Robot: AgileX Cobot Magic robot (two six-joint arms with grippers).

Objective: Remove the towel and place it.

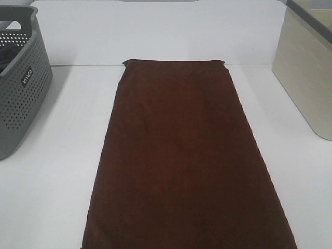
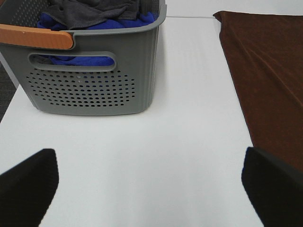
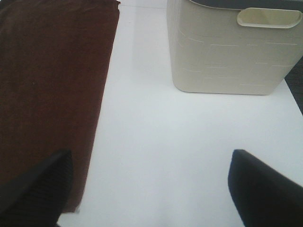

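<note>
The maroon towel [image 1: 184, 155] lies spread flat and lengthwise down the middle of the white table, from the far seam to the near edge. Neither gripper shows in the high view. In the left wrist view my left gripper [image 2: 151, 189] stands open over bare table, the towel's [image 2: 267, 80] long edge beside one finger. My right gripper [image 3: 147, 189] is open too, with one finger over the towel's [image 3: 49, 80] other long edge. Nothing is held between either pair of fingers.
A grey perforated basket [image 1: 23, 88] stands at the left of the table; the left wrist view shows this basket [image 2: 94, 90] holding blue and grey cloths. A cream bin [image 1: 306, 78] stands at the right, also seen as the bin [image 3: 227, 52] ahead of my right gripper.
</note>
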